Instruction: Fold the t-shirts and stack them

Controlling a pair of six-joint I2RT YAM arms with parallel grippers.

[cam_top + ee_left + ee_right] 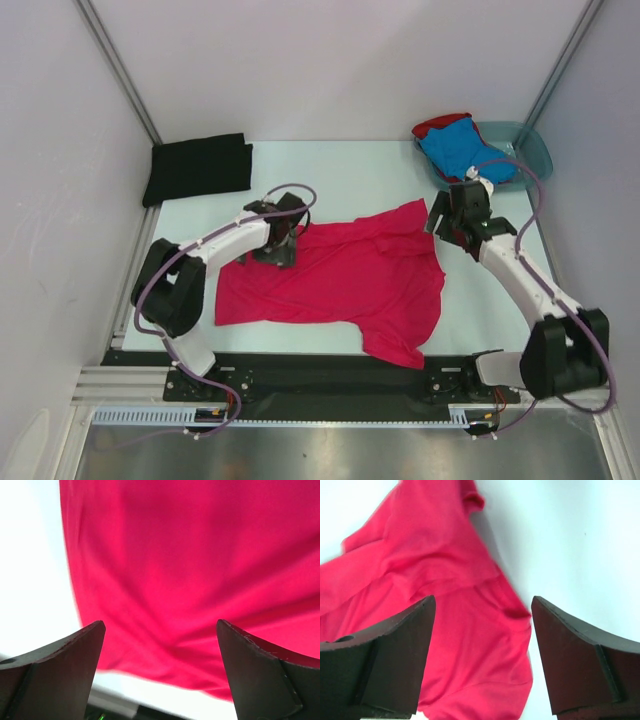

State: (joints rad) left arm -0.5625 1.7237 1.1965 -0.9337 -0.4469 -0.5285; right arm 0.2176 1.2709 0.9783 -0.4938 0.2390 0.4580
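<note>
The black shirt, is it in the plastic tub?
No, the black shirt lies folded on the table at the far left, apart from the tub.

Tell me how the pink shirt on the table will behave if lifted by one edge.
The pink shirt will probably drape and sag, not hold shape: it lies flat with soft creases. It is likely light, being thin cloth. Pushed, it would probably bunch, not slide whole.
</note>
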